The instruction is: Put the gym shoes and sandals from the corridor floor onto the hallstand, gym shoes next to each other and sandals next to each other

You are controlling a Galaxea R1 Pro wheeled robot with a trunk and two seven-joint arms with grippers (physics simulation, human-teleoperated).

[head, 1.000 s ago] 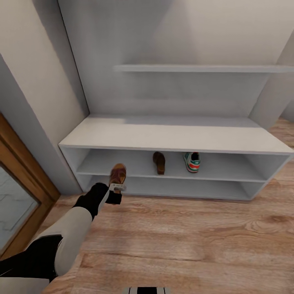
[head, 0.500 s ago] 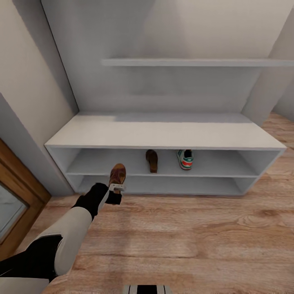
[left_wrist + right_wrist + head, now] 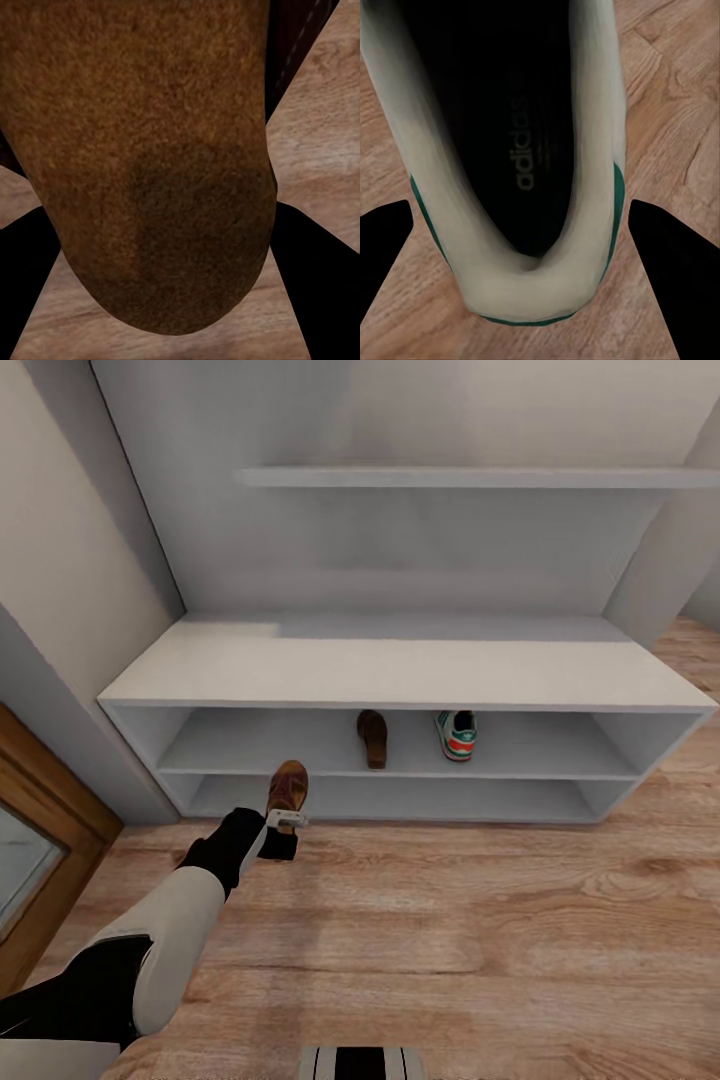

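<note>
1. The left end effector is clenched on a brown sandal, held above the corridor floor just in front of the hallstand, at about 7 o'clock from the unit's middle.
2. In the left wrist view that sandal sits between the dark fingers.
3. A second sandal and a gym shoe stand on the upper shelf slot, near each other, the shoe at 3 o'clock of the sandal.
4. The right end effector grasps another gym shoe, heel toward the camera, over the floor.
</note>
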